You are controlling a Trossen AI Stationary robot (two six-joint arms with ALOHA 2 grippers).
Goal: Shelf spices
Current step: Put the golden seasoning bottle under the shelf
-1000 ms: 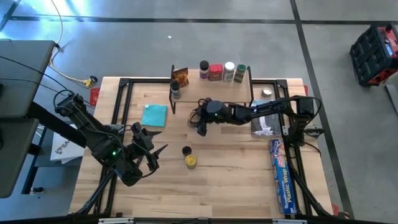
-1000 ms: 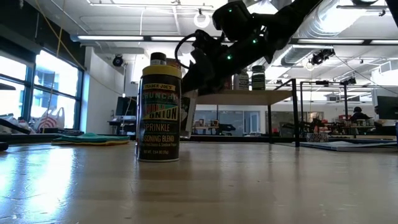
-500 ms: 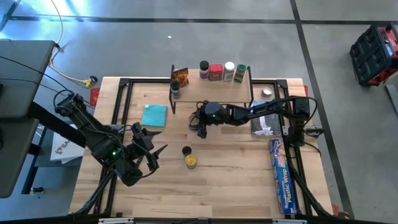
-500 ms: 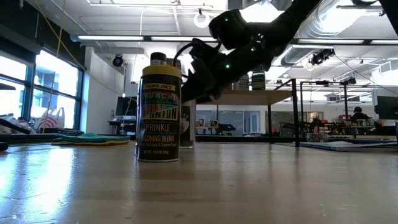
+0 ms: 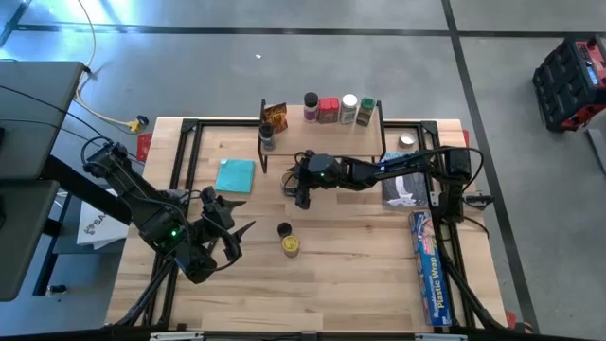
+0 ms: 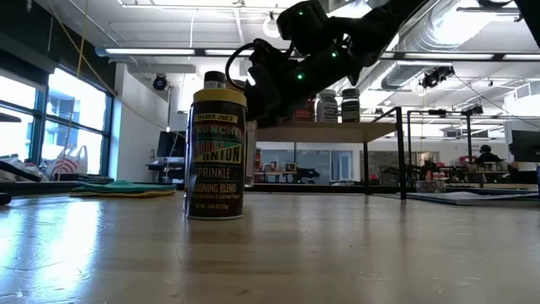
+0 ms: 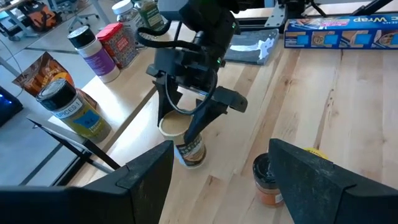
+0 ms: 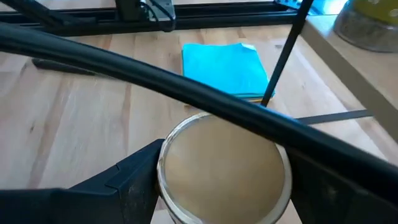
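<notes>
Spice jar with a flat round tan lid stands on the bare wood tabletop just in front of the shelf, between the fingers of the right gripper. Right arm reaches out long and low from the table's right side, wrist angled down over the jar; jaws spread wide, one finger on each side of the lid, and whether the pads touch the jar I cannot tell. Shelf is a light wooden board on thin black metal legs. On it: orange-brown foil packet, dark-capped jar, red square tin, white-topped jar, green-topped jar. Another dark-lidded jar sits at the shelf's left end. In front of the shelf, mid-table: a yellow-lidded cylindrical seasoning shaker and a small dark-lidded jar just beside it. Teal folded cloth lies flat left of the shelf. Left gripper hovers well left of the shaker, arm folded, fingers apart, holding nothing.
</notes>
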